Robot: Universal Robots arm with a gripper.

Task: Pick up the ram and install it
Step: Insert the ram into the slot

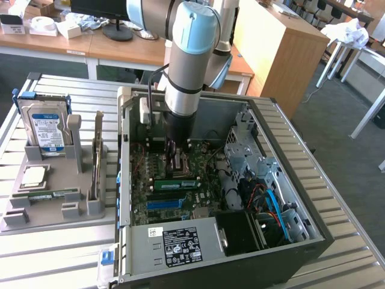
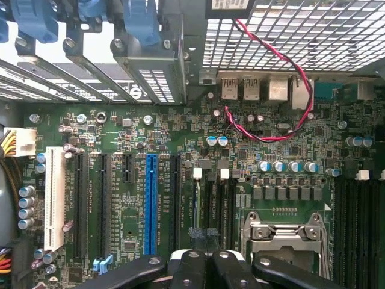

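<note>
Ram (image 1: 175, 183) seated in motherboard (image 2: 180, 180); fingers (image 2: 207, 265) closed above.

Daylight floods the exterior view, glaring off the slatted desk (image 1: 337, 180) at that view's left and off the pale cloth (image 1: 352, 33) beyond, while the inside of the open case (image 1: 289, 265) lies in shade. In the wrist view the motherboard (image 2: 180, 180) is evenly lit and sharp. White light blows out between the slot brackets (image 2: 144, 66), and the dark tool (image 2: 201, 271) close to the lens is soft.
</note>
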